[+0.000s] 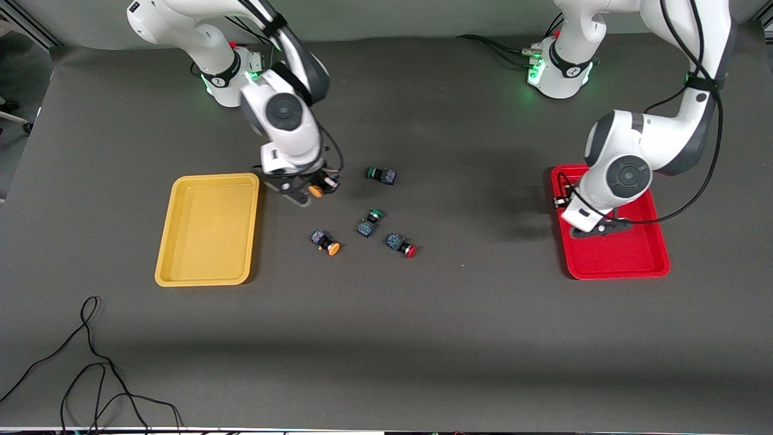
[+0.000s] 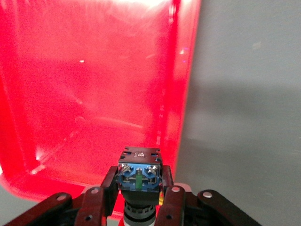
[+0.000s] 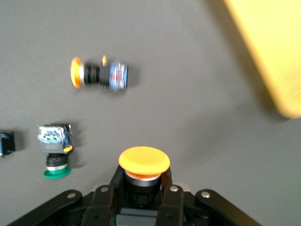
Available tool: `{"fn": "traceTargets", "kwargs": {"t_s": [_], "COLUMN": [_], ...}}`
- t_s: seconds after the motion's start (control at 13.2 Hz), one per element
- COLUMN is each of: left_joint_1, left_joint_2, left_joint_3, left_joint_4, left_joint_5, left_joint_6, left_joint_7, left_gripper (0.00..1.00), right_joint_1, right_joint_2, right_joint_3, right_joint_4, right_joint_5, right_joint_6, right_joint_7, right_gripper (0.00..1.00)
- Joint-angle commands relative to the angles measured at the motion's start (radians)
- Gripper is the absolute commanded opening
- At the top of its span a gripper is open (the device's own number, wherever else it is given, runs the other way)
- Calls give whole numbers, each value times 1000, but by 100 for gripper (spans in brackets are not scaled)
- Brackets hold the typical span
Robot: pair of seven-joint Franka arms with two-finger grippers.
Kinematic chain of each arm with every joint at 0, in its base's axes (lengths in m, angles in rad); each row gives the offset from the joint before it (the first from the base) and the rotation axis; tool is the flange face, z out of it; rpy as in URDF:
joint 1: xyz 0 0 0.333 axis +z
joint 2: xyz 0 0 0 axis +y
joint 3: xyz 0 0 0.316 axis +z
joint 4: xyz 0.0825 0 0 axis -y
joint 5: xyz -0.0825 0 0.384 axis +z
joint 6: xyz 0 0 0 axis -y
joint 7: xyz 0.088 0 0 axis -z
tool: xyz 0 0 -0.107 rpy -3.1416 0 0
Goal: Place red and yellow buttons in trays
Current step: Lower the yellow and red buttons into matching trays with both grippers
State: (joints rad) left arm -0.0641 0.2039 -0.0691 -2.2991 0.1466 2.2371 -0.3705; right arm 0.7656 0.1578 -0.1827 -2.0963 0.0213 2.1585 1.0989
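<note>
Orange-yellow-capped black push-button switch [image 3: 143,165] sits pinched in the right gripper [image 1: 309,190], just beside the mustard yellow plastic tray [image 1: 208,228]; carry it level over the tray before releasing. The left gripper [image 2: 140,188] clamps another switch [image 2: 139,170] above the red tray [image 2: 94,94]; lower it, then open.

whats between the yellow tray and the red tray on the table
In the front view, five loose-looking buttons: an orange-capped one, a red-capped one, two green-capped ones, and one held in the right end effector.

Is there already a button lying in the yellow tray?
No, the yellow tray holds nothing; the right gripper holds a yellow-capped button beside it.
</note>
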Motion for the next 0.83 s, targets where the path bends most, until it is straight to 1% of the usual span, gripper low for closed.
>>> {"fn": "traceTargets", "kwargs": {"t_s": [0.0, 0.15, 0.3, 0.38, 0.45, 0.53, 0.61, 0.68, 0.76], "left_joint_1": [52, 96, 128, 132, 150, 150, 145, 139, 113], "left_joint_2": [-20, -17, -6, -1, -1, -6, -14, -20, -18], "left_joint_3": [-12, -12, -12, -12, -12, -14, -18, -24, -34], "left_joint_4": [-79, -82, -95, -100, -102, -100, -91, -82, -54], "left_joint_5": [16, 16, 16, 16, 16, 16, 14, 13, -1], "left_joint_6": [73, 78, 99, 102, 102, 96, 81, 64, 24], "left_joint_7": [76, 143, 157, 157, 157, 157, 154, 138, 121], "left_gripper": [0, 0, 0, 38, 99, 100, 100, 100, 100], "right_joint_1": [-2, 0, -2, -3, -6, -34, -63, -72, -94], "right_joint_2": [-53, -61, -38, -23, -5, 31, 83, 154, 220], "right_joint_3": [-179, -343, -496, -555, -592, -603, -603, -603, -603], "right_joint_4": [53, 48, 38, 10, -28, -65, -85, -83, -76], "right_joint_5": [22, 22, 22, 22, 23, 37, 104, 188, 291], "right_joint_6": [-124, -124, -91, -47, 31, 105, 156, 179, 193], "right_joint_7": [-363, -674, -967, -1081, -1172, -1251, -1346, -1464, -1595], "right_gripper": [10, 10, 10, 10, 10, 10, 10, 10, 10]}}
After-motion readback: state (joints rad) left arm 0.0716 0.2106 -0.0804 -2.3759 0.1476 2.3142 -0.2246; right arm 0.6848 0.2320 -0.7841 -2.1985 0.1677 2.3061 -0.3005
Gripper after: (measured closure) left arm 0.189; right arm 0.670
